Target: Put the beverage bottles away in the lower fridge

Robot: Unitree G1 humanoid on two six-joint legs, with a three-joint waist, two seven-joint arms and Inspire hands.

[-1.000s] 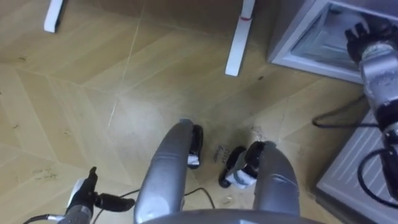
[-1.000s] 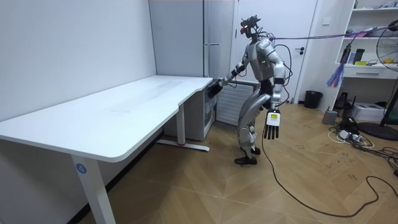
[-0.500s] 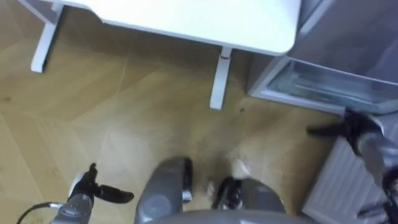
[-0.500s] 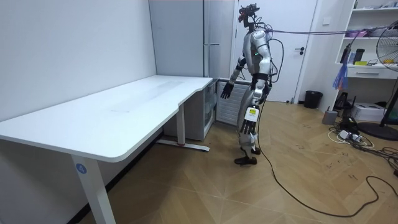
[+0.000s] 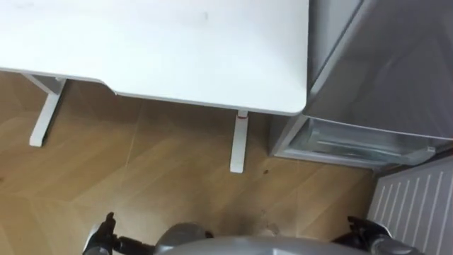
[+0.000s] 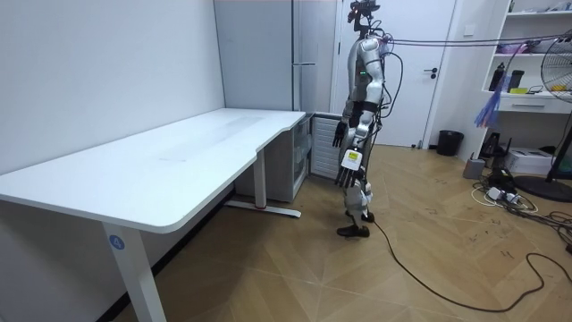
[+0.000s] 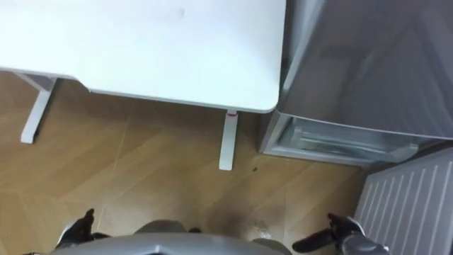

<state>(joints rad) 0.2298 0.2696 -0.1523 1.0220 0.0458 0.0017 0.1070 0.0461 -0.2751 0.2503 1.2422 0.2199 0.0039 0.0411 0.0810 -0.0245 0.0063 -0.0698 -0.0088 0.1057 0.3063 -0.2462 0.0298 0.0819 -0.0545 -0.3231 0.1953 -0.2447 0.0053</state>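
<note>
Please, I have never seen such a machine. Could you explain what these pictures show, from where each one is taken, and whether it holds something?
It is a humanoid robot standing upright on two legs. The room view comes from a camera standing in the room. The two eye views come from a camera on its head, looking down. They show a white desk and, beside it, a grey fridge whose lower door stands open. The left robot hand and the right robot hand hang low, both open, holding nothing.

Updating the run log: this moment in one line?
stance: upright at fridge | left hand: open, empty | right hand: open, empty | lower fridge door: open
</note>
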